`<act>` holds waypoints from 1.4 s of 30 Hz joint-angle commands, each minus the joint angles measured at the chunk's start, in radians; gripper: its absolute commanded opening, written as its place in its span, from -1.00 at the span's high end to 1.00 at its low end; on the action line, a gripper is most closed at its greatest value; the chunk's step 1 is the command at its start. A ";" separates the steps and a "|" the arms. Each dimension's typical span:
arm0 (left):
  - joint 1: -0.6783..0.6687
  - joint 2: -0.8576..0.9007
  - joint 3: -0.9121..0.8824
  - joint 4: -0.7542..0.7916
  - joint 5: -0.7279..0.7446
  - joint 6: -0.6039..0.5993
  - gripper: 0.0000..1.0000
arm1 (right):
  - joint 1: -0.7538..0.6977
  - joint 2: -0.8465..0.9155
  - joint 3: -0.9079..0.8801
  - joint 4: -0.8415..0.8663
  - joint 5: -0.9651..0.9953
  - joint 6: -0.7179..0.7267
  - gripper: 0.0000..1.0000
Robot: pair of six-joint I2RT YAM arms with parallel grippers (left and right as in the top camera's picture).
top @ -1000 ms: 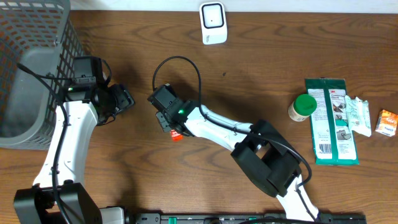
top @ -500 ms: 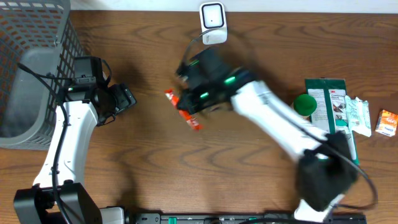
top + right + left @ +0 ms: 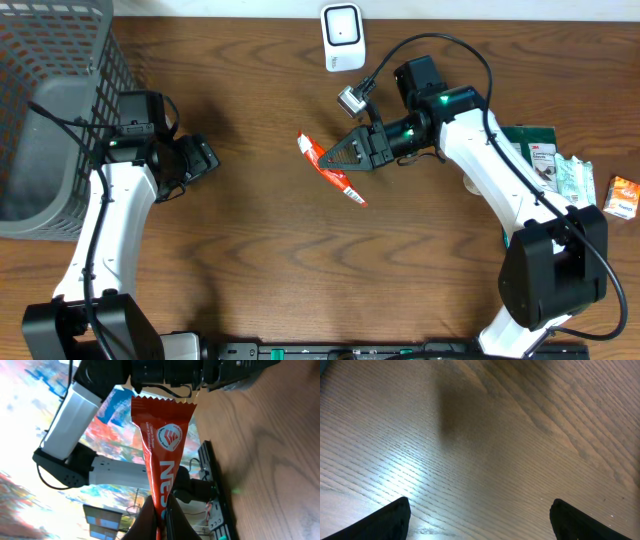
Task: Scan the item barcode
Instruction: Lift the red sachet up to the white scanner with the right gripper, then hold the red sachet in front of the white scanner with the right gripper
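A long red-orange snack wrapper (image 3: 322,162) hangs in the air over the table's middle, tilted, below and left of the white barcode scanner (image 3: 342,37) at the far edge. My right gripper (image 3: 340,160) is shut on the wrapper's edge. In the right wrist view the wrapper (image 3: 162,445) stands up from my pinching gripper (image 3: 161,510), its white logo and lettering facing the camera. The wrapper's barcode shows in the overhead view. My left gripper (image 3: 197,160) hovers open over bare wood at the left, with its dark fingertips (image 3: 385,520) wide apart and nothing between them.
A grey mesh basket (image 3: 50,110) fills the far left corner. At the right lie a green-lidded jar (image 3: 489,170), a green wipes pack (image 3: 532,200), a white packet (image 3: 578,186) and a small orange box (image 3: 624,197).
My right arm picked up the wrapper left of centre, shut on it, and swung it up and right toward the scanner. The left arm has stayed put.
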 commanded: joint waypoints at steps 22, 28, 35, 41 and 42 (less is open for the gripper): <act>0.004 -0.006 -0.013 -0.003 0.009 0.006 -0.75 | -0.009 -0.064 0.640 -0.106 1.076 0.281 0.99; 0.004 -0.006 -0.013 -0.003 0.009 0.006 -0.75 | -0.010 -0.048 0.896 -0.181 1.225 0.295 0.98; 0.004 -0.006 -0.013 -0.003 0.009 0.006 -0.75 | 0.072 0.043 0.892 -0.022 1.601 0.432 0.98; 0.004 -0.006 -0.013 -0.003 0.009 0.006 -0.75 | 0.132 0.249 0.892 0.159 1.729 0.455 0.98; 0.004 -0.006 -0.013 -0.003 0.009 0.006 -0.75 | 0.135 0.270 0.892 0.179 1.735 0.455 0.98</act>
